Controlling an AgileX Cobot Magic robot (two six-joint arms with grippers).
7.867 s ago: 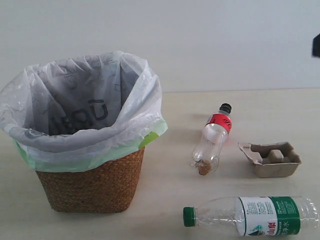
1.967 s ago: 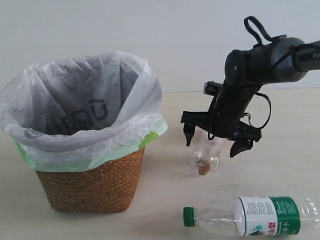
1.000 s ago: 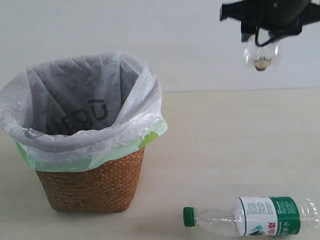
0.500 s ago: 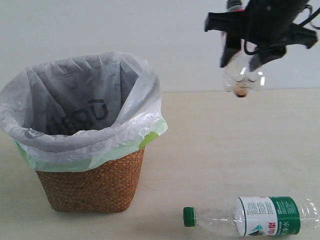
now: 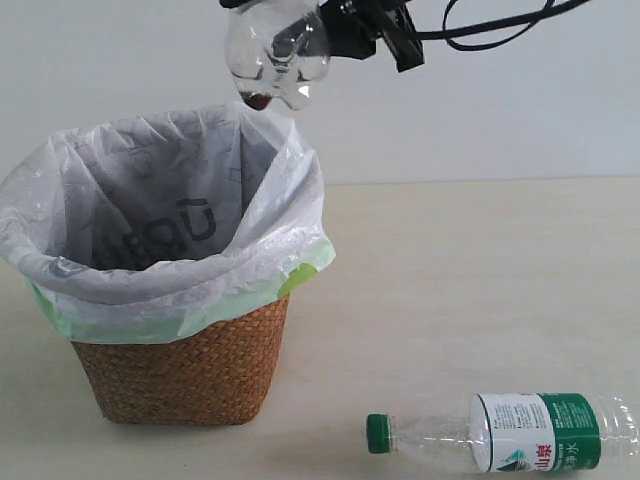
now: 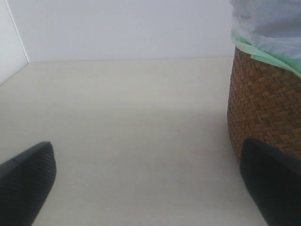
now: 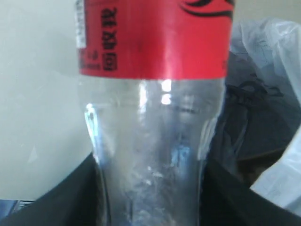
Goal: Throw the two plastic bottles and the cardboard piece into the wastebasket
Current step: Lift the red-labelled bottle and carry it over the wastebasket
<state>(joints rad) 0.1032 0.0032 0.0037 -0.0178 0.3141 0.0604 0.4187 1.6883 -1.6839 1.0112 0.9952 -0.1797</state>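
In the exterior view the right tool [image 5: 345, 28] sits at the top centre of the frame, grasping the small bottle [image 5: 277, 55]. The bottle hangs in the air with its base lowest, just above the back right part of the basket [image 5: 180, 375] rim, and some brown dregs [image 5: 258, 100] sit in its base. The right wrist view shows the same bottle [image 7: 150, 117] close up, its red label [image 7: 153, 37] across the neck end and dark fingers [image 7: 80, 197] pressed against both sides of the clear body; the bag [image 7: 263, 89] lies beyond it.

The basket stands on the table [image 5: 480, 280] at the left of the frame, and its white and pale green bag [image 5: 150, 210] is folded out over the rim. The long bottle [image 5: 500, 432] lies on its side on the table at the lower right, with its green cap [image 5: 377, 433] toward the basket, well apart from it.

The left wrist view shows the left tool [image 6: 148, 188] released, its two dark fingertips [image 6: 23, 188] spread wide with only bare table [image 6: 131, 117] between them. The basket's woven wall [image 6: 263, 108] stands just beside one fingertip.
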